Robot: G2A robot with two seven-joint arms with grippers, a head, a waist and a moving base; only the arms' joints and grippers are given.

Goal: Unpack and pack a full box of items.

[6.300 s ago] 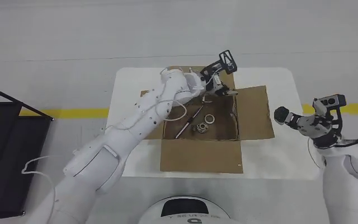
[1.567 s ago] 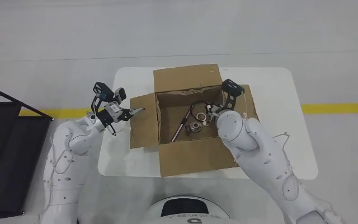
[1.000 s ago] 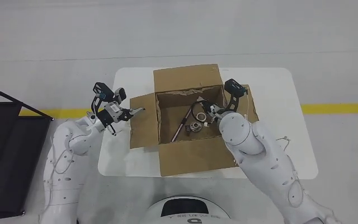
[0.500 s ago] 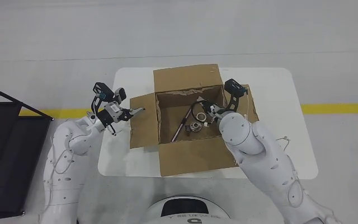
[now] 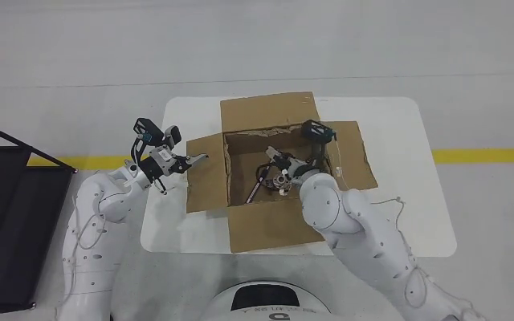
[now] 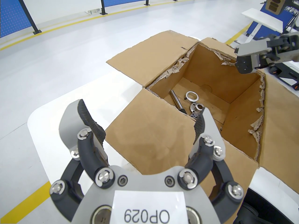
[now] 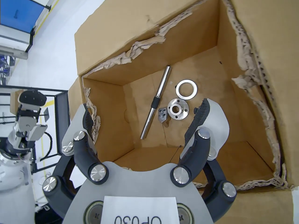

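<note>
From where I stand, the white table (image 5: 385, 120) carries the open cardboard box (image 5: 269, 112) a little toward its 9 o'clock side, flaps folded out and the inner rims torn ragged. The right gripper (image 7: 145, 110) hangs over the box mouth with its fingers spread wide and nothing between them. The left gripper (image 6: 142, 109) waits over the 9 o'clock flap, just as spread and empty. On the box floor lies the steel rod (image 7: 156, 99), flat, its long axis running from about 1 o'clock to 7 o'clock seen from above, with a dark band near its middle. Just beside it at 3 o'clock sit the flanged hub (image 7: 178, 109), the flat ring (image 7: 186, 89) and a small bracket (image 7: 162, 114). I'd worry that the wide fingers snag the frayed walls going down, or nudge the crowded hub. A pinch along the rod instead of across it could let it roll free, and nothing is holding the light box down.
</note>
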